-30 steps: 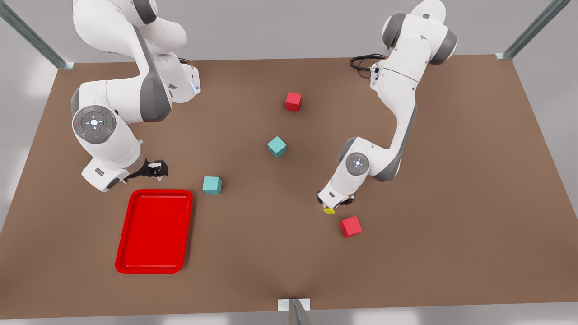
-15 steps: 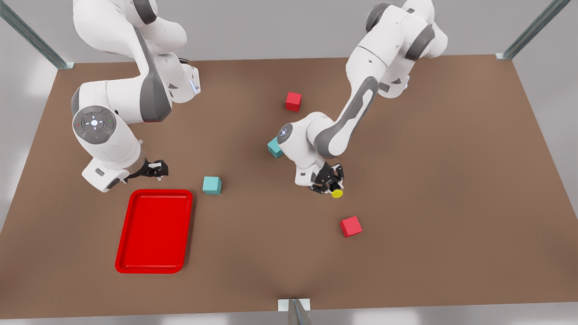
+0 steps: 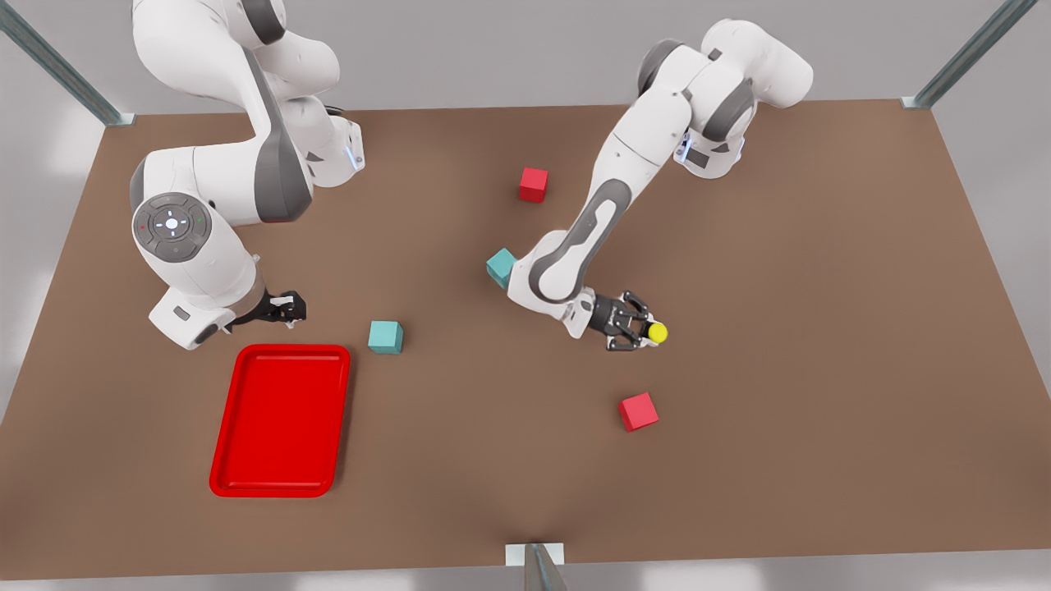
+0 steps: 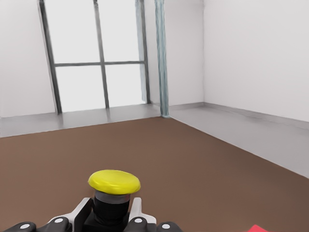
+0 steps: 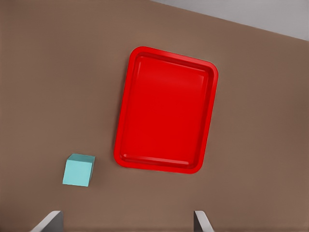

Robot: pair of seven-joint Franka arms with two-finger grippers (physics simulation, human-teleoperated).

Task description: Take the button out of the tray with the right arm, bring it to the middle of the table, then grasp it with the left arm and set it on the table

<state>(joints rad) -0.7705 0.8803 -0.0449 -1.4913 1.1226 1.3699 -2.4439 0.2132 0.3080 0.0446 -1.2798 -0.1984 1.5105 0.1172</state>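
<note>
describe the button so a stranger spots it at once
On the large matte brown table, find the white arm on the front view's right. Its black left hand grips the tiny dark grey button with a round yellow cap, unlike the plain red and teal cubes nearby.

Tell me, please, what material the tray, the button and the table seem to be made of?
The tray looks like glossy red plastic: soft highlights run along its rim. The button, held in the left gripper, has a smooth yellow cap, probably plastic, on a dark body with a grey ring whose material I cannot tell. The table is flat matte brown without grain, maybe laminate. The right gripper waits beside the tray.
</note>
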